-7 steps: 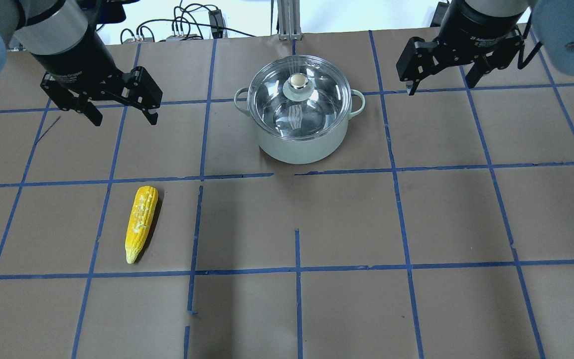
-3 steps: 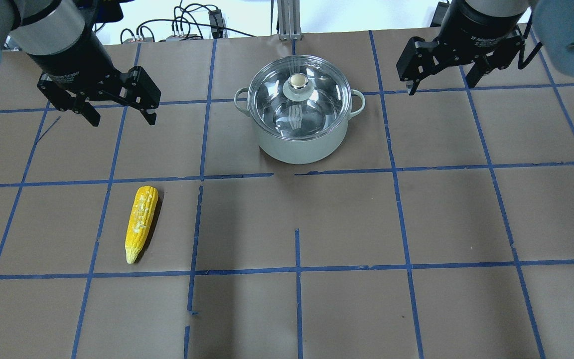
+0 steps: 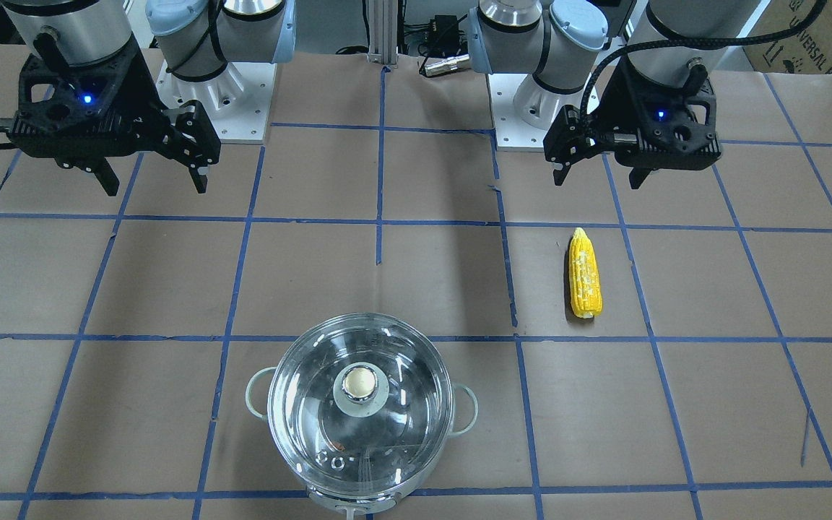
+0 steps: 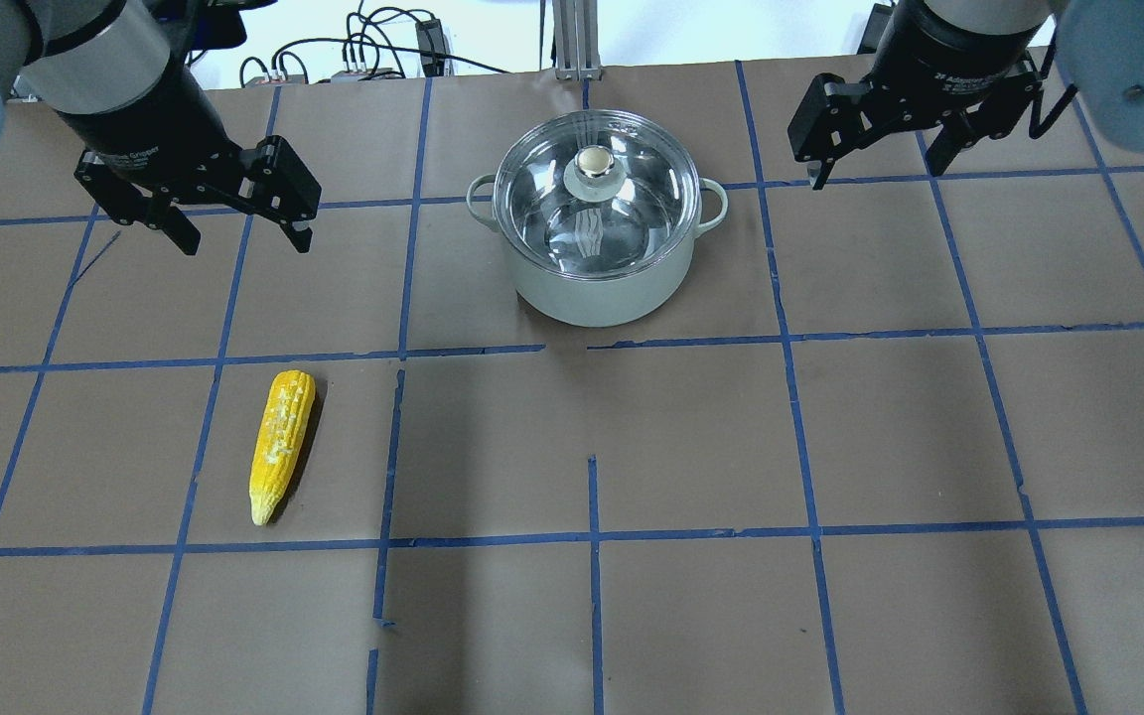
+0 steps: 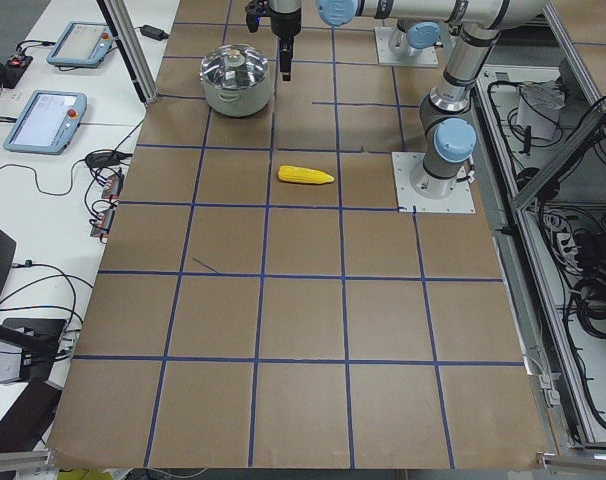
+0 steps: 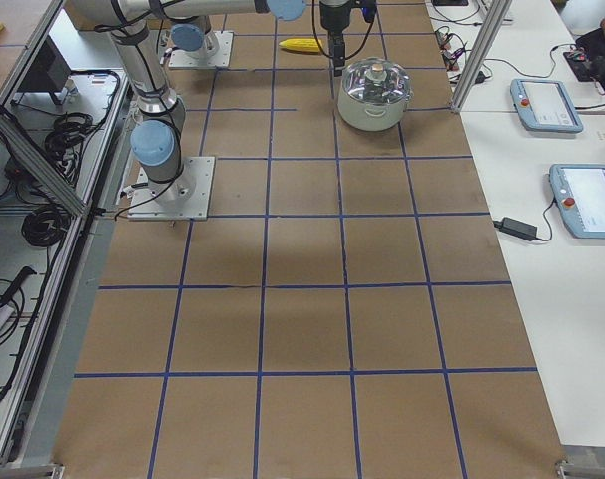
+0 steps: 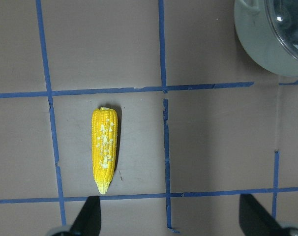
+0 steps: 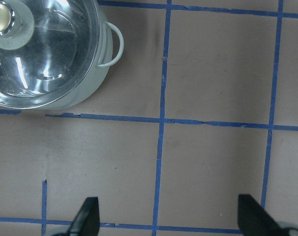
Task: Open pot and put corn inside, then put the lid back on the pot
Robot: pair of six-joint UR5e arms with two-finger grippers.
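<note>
Not started: round clear glass lid (image 4: pixel 594 184) on pale grey-green pot (image 4: pixel 597 298); yellow corn cob (image 4: pixel 281 442) on tabletop (image 4: pixel 691 447); left gripper (image 4: pixel 246 238), right gripper (image 4: pixel 875 171) fingers apart, empty.

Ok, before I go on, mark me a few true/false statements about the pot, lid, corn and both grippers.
1. The lid sits on the pot. True.
2. The corn is inside the pot. False: it lies on the table, to the robot's left of the pot.
3. The left gripper holds the corn. False: it is open and empty, clear of the corn.
4. The right gripper is open and empty. True.
</note>
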